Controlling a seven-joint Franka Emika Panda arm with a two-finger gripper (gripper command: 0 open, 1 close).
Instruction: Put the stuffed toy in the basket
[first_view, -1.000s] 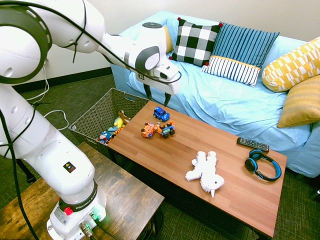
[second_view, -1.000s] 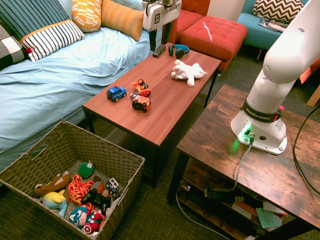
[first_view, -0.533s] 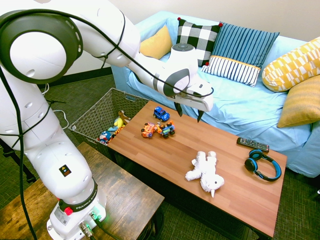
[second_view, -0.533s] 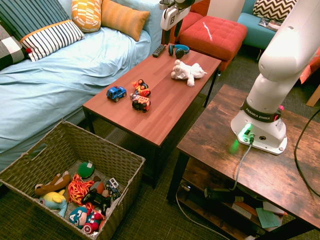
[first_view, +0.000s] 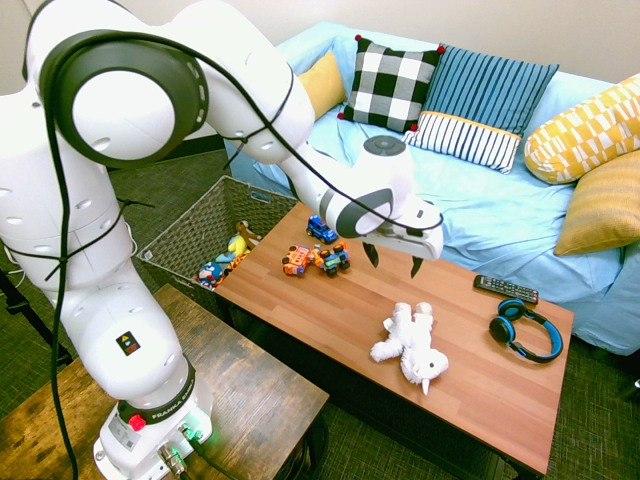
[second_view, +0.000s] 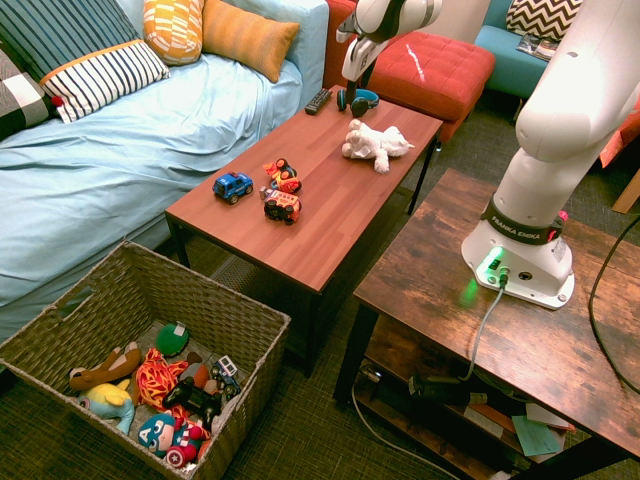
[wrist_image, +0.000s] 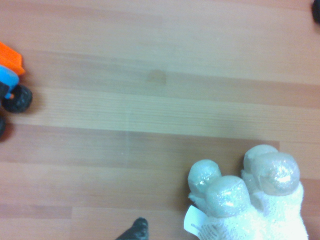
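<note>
The stuffed toy (first_view: 410, 345), white and fluffy, lies on the wooden coffee table (first_view: 330, 310) toward its headphone end; it also shows in the second exterior view as the stuffed toy (second_view: 375, 143). My gripper (first_view: 393, 260) hangs open above the table, between the toy cars and the stuffed toy, a short way from the toy's feet. In the wrist view the toy's feet (wrist_image: 245, 192) show over bare wood. The basket (first_view: 190, 230) stands on the floor off the table's other end; seen from the other side the basket (second_view: 130, 300) holds several toys.
Small toy cars (first_view: 315, 252) sit near the basket end of the table. Blue headphones (first_view: 525, 330) and a remote (first_view: 505, 288) lie at the far end. A blue sofa (first_view: 450, 200) with cushions runs along one side, and a red ottoman (second_view: 425, 65) stands beyond the table.
The arm has swung along the table from the basket end toward the stuffed toy and come lower. The fingers stayed open. The toy has not moved.
</note>
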